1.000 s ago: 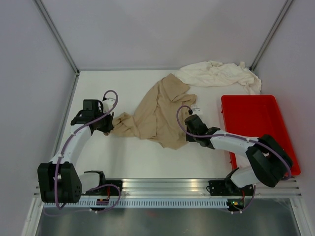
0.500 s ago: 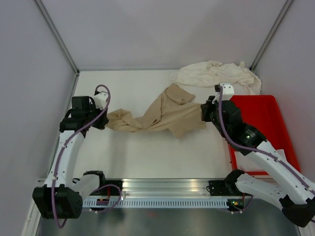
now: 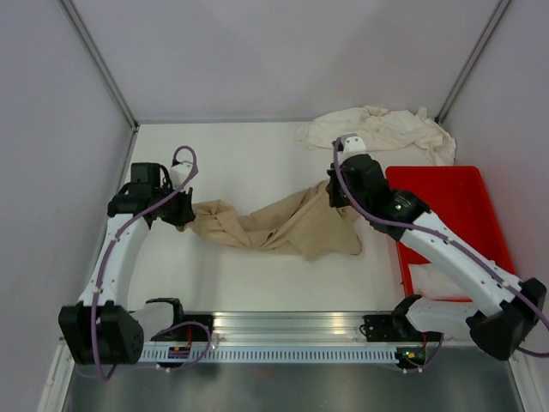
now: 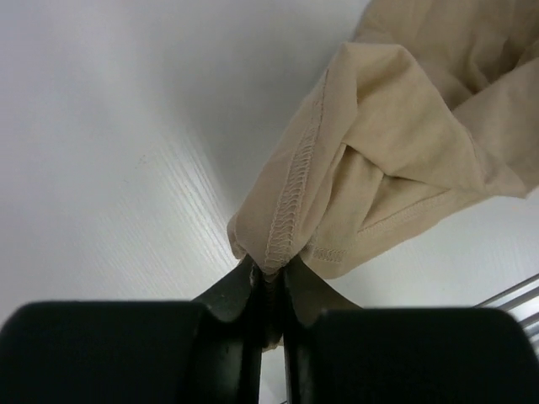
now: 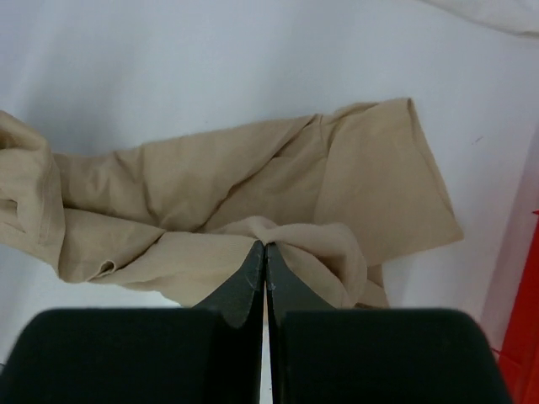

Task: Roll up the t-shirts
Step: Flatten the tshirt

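Top external view gives you the tan t-shirt (image 3: 279, 227) stretched as a crumpled band across the middle of the counter (image 3: 249, 154), strung between your two claws. Your left claw (image 3: 183, 215) sits at the shirt's left end. Your right claw (image 3: 337, 196) is at its right end, close to the far-left corner of the red tray (image 3: 463, 193).

On the left wrist view, the jaws are pinched almost together on a stitched hem at one corner of the shirt. The fabric fans away from the tips toward the upper right, over the white counter. That corner is held up off the surface.

On the right wrist view, the jaws are closed tight on a small raised fold of the tan cloth. The rest of the shirt spreads out beyond them, with one sleeve lying flat to the right, beside the tray's red edge.

The cream-white t-shirts (image 3: 377, 130) lie heaped in the far right corner of the counter, just beyond the tray and apart from both claws.
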